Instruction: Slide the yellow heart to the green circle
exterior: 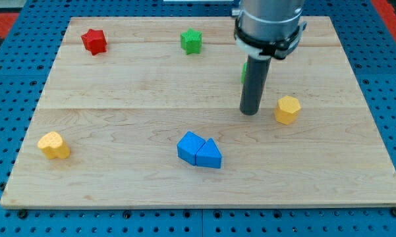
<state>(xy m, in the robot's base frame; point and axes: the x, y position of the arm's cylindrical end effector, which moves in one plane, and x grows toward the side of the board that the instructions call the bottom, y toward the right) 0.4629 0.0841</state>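
The rod's tip rests on the bench right of centre, bare and clamped on nothing, since this tool has no jaws to open or close. The yellow heart lies far off toward the view's left and somewhat lower, near the bench's left edge and well apart from the tip. The green circle is mostly hidden behind the rod, only a sliver showing well above the tip. So the heart must travel rightward and a little upward across about half the board, and the tip would first need to get round to the heart's left side, where the room between block and edge looks tight. The blue blocks sit below that path; the yellow hexagon, the green star and the red star lie clear of it.
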